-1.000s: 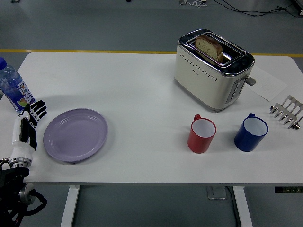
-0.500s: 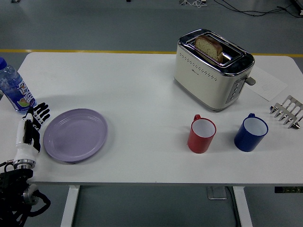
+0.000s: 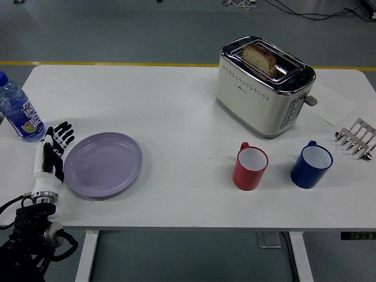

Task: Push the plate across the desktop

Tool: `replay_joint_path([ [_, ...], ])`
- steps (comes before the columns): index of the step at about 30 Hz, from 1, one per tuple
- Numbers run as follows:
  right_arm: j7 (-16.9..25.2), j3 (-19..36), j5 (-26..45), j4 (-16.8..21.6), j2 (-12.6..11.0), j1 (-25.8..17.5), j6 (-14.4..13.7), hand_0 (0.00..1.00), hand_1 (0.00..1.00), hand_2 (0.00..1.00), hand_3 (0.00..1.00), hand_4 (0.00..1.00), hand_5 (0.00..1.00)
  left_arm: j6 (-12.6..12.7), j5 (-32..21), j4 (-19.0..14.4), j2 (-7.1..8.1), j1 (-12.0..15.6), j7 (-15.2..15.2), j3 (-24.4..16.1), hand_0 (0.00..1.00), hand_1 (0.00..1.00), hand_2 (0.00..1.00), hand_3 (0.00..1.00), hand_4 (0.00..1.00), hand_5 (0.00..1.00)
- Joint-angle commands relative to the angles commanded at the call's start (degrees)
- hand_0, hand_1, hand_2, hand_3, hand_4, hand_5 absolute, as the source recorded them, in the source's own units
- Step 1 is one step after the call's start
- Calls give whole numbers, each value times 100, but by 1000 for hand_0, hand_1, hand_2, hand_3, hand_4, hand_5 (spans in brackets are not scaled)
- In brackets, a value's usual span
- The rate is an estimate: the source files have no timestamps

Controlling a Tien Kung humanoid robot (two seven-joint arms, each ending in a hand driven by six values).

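**White table on a grey floor**

A white table (image 3: 176, 106) fills most of the view, its top smooth and evenly lit, with rounded far corners. Two white legs show beneath the near edge, one at the left (image 3: 87, 255) and one at the right (image 3: 299, 255). Around and under the table lies a grey-blue floor (image 3: 117, 29) with a dull sheen. A yellow line (image 3: 88, 63) runs across the floor just behind the table's far edge. Black cables (image 3: 317, 10) trail over the floor at the top right. A small grey plate (image 3: 269, 239) sits on the floor under the table near the right leg.
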Motion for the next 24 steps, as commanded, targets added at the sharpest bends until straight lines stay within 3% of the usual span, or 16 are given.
replay_joint_path([
  [24, -9, -42, 1, 0, -42, -53, 34, 607, 517, 582, 576, 359, 264, 80, -363, 13, -390, -236, 0, 719, 779, 793, 780, 712, 462, 998],
])
